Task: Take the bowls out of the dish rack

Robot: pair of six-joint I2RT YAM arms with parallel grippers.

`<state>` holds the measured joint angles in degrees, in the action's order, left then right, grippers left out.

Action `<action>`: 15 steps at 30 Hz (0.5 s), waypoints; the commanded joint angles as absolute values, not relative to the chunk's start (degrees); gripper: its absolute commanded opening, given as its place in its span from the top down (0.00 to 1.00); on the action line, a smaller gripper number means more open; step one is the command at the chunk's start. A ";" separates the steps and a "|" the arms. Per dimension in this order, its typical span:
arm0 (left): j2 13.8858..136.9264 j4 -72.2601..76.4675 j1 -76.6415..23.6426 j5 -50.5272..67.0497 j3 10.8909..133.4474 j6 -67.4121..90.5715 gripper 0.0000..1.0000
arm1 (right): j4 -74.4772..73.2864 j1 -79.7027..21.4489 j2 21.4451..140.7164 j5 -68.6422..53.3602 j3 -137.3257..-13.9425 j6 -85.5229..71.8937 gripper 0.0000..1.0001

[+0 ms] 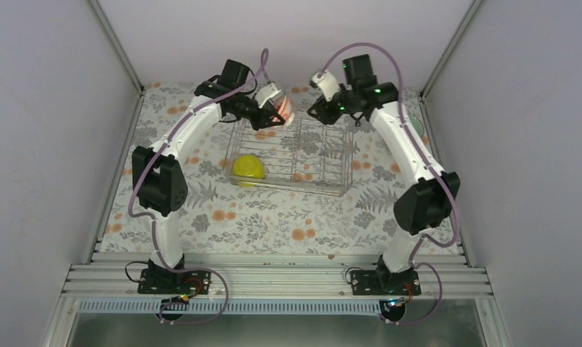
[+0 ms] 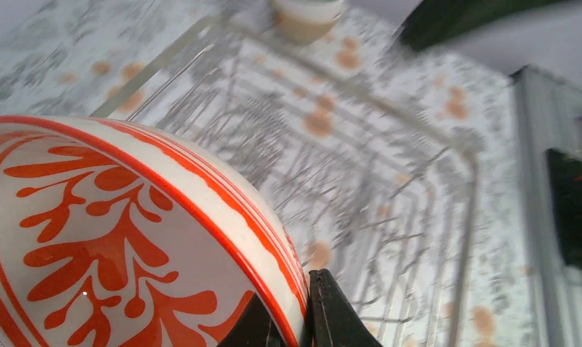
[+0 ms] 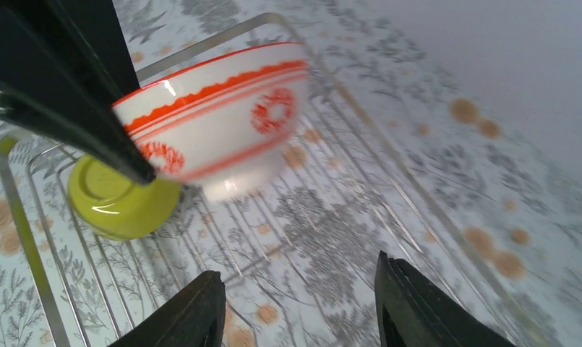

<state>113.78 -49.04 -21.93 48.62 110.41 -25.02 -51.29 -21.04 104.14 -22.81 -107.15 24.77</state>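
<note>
We see the left hand (image 2: 296, 322) closed on the rim of the red-and-white bowl (image 3: 223, 123), one finger inside the rim and one outside. The bowl is tilted on its side and raised over the far left corner of the dish rack (image 1: 324, 189). Its foot is well clear of the wires. The rack stands on the flowered counter (image 1: 273, 217), toward its far edge and about midway between the left and right edges. A yellow bowl (image 1: 248, 168) sits inside the rack at its left end, near the front corner, just below and beside the held bowl in the right wrist view. The right hand (image 3: 298, 271) holds nothing. Its fingers are spread wide above the far right part of the rack, pointing across it toward the red-and-white bowl and well apart from it.
</note>
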 commanded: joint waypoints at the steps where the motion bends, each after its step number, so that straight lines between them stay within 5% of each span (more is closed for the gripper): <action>1: 112.47 -43.83 -21.72 35.91 107.09 -25.14 0.98 | -55.10 -17.17 98.98 -21.58 -107.67 22.51 0.48; 6: 110.04 -41.25 -24.07 26.17 103.57 -26.82 0.97 | -56.18 -14.13 96.25 -23.93 -105.56 24.17 0.39; 15: 106.46 -40.74 -34.42 7.16 100.25 -33.60 0.97 | -61.61 -13.01 103.56 -24.05 -113.61 28.05 0.37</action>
